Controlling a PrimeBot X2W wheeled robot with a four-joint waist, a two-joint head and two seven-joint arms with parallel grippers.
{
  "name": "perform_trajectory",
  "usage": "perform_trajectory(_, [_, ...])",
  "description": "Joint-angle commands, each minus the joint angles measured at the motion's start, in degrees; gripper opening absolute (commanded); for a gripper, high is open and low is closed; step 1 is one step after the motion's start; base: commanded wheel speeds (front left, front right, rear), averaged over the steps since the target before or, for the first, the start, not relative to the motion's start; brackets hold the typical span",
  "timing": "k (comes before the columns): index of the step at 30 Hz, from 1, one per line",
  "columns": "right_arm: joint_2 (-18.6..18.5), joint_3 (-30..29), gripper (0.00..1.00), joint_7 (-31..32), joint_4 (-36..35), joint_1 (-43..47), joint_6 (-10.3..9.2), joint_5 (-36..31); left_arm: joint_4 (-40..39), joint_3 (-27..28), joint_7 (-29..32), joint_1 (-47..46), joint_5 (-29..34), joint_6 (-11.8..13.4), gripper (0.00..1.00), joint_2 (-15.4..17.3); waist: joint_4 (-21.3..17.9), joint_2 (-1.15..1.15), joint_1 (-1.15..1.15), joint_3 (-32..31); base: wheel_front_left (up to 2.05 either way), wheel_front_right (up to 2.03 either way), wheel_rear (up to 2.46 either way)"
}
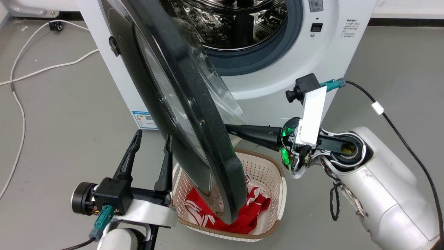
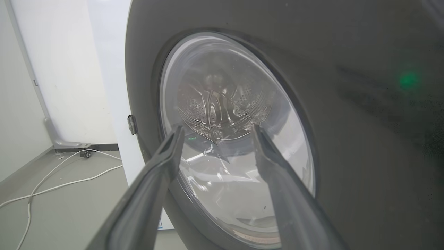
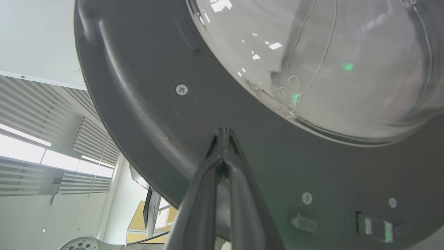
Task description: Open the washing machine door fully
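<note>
Washing machine door (image 1: 199, 118) is swung out from its hinge on the left side of the washing machine (image 1: 274, 80) and stands partly open. I see it nearly edge-on in head view, glass bowl facing the drum (image 1: 239, 24). Drum mouth and grey gasket (image 1: 249, 62) are exposed. The door's lower rim overlaps a beige basket (image 1: 267, 170) on the floor at the machine's front, with red cloth (image 1: 253, 211) inside.

My right gripper (image 3: 222, 133) has its fingers pressed together with nothing between them. The tips are against the door's inner black rim just under the glass bowl, apparently touching. In head view this arm reaches in from the right, fingers going behind the door.

My left gripper (image 1: 153, 134) is spread wide and empty, on the door's outer side, near it. I can't tell contact. Its wrist view looks at the outer glass between the fingers. A white cable (image 1: 20, 69) lies on the floor toward the left edge.
</note>
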Motion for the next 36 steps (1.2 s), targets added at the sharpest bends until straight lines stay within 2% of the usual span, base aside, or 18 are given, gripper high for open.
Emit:
perform_trajectory(1, [0.29,-0.24,0.00,-1.43,-0.70,1.18,0.01,0.45,-0.01,-0.23,-0.14,0.26,-0.16,0.33,1.00,-0.04,0.01,0.00,0.01,-0.20,0.00,0.00,0.00])
perform_trajectory(8, [1.04,-4.97,0.00,-15.12,-3.14,5.19,0.00,-0.25,0.08,-0.04,-0.14,0.91,-0.49,0.68,1.00,-0.04,-0.29,0.00,0.01,-1.02,0.00,0.00,0.00])
perform_trajectory(12, [-0.13,-10.05,0.00,-23.44,-6.04,9.67,0.00,-0.02,0.22,0.19,-0.14,1.30,-0.46,0.67,1.00,-0.04,-0.28,0.00,0.01,-1.88,0.00,0.00,0.00])
perform_trajectory(18, [-2.06,-16.98,0.00,-32.79,-12.37,19.94,0.00,0.89,0.35,1.09,-0.14,2.52,-0.24,0.64,1.00,-0.03,-0.61,0.00,0.01,-3.51,0.00,0.00,0.00])
perform_trajectory(20, [-2.52,-19.24,0.79,-36.32,-14.50,23.65,0.01,0.52,0.25,1.44,-0.14,2.75,-0.11,0.59,1.00,-0.04,-0.80,0.00,0.01,-3.82,0.00,0.00,0.00])
perform_trajectory(21, [-2.54,-20.07,1.00,-37.80,-15.58,25.50,0.00,0.40,0.22,1.60,-0.14,2.94,-0.06,0.55,1.00,-0.04,-0.92,0.00,0.01,-4.13,0.00,0.00,0.00])
perform_trajectory(24, [-2.40,-23.04,1.00,-43.09,-18.86,31.12,0.00,-0.43,0.36,1.96,-0.14,3.84,0.06,0.36,1.00,-0.05,-1.06,0.00,0.01,-4.79,0.00,0.00,0.00])
perform_trajectory(29, [-2.71,-23.60,1.00,-51.81,-21.77,38.21,0.00,-6.85,0.66,2.85,-0.14,4.64,0.43,0.08,1.00,-0.04,-1.26,0.00,0.01,-5.81,0.00,0.00,0.00])
perform_trajectory(34, [-3.09,-23.73,1.00,-57.48,-21.49,41.25,0.00,-18.29,0.83,3.52,-0.14,4.90,0.33,0.09,1.00,-0.03,-1.38,0.00,0.01,-6.31,0.00,0.00,0.00])
perform_trajectory(36, [-3.43,-25.13,1.00,-58.16,-20.53,41.88,0.00,-26.12,0.93,3.65,-0.14,5.02,0.25,0.05,1.00,-0.04,-1.36,0.00,0.01,-6.41,0.00,0.00,0.00])
